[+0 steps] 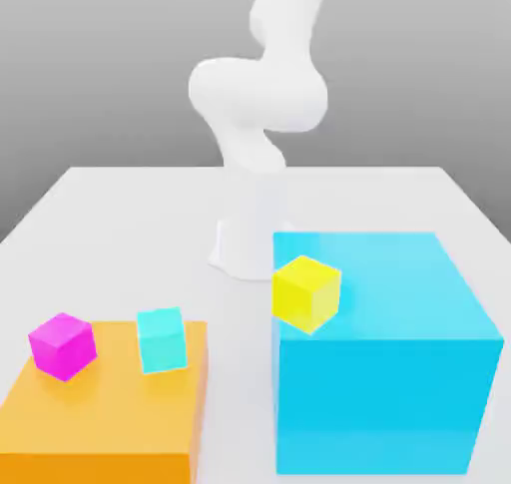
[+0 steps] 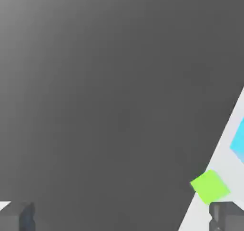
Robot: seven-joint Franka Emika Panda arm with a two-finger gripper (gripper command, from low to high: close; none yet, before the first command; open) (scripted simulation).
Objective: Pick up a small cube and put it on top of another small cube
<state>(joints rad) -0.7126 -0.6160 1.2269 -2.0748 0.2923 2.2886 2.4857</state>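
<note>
The lime-green cube (image 2: 209, 186) lies flat on the white table (image 2: 224, 170), turned corner-on to the hand camera; being a cube, it has no long axis. The gripper (image 2: 121, 215) hangs empty, fingers (image 2: 226, 215) spread wide. The turquoise cube (image 1: 162, 339) sits slightly tilted on the orange block (image 1: 120, 412).

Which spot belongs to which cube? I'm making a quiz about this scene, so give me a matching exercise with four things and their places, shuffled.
Things:
1. magenta small cube
2. turquoise small cube
3. yellow small cube
4. lime-green small cube

Places:
A. on the big sky-blue cube
B. on the orange block, on the exterior view's left part of it
C. on the white table, seen in the hand view
D. on the orange block, nearer the sky-blue cube

Pairs: 1-B, 2-D, 3-A, 4-C
</note>
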